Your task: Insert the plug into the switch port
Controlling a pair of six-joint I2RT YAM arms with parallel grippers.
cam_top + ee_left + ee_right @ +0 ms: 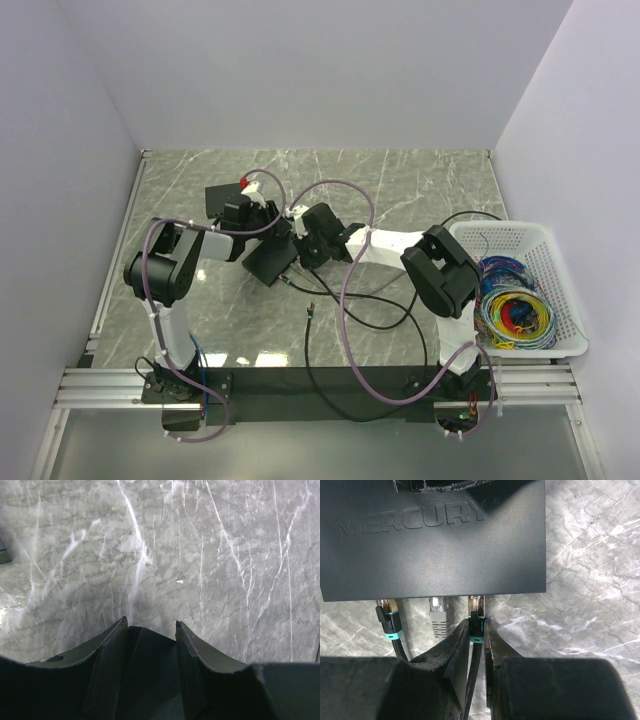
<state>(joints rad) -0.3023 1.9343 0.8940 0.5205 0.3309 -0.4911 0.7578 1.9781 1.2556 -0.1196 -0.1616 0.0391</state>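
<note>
Your right gripper (476, 625) pinches the black boot just behind the plug (476, 602). The plug's gold tip meets the near edge of the switch (435, 550), at 12 o'clock from the fingers; how deep it sits cannot be told. At 9 o'clock of it, a grey plug (439, 614) and a black-booted plug (387, 614) sit along the same edge. Your left gripper (150, 626) clamps the switch from its far side, above the marble table (420, 180)
</note>
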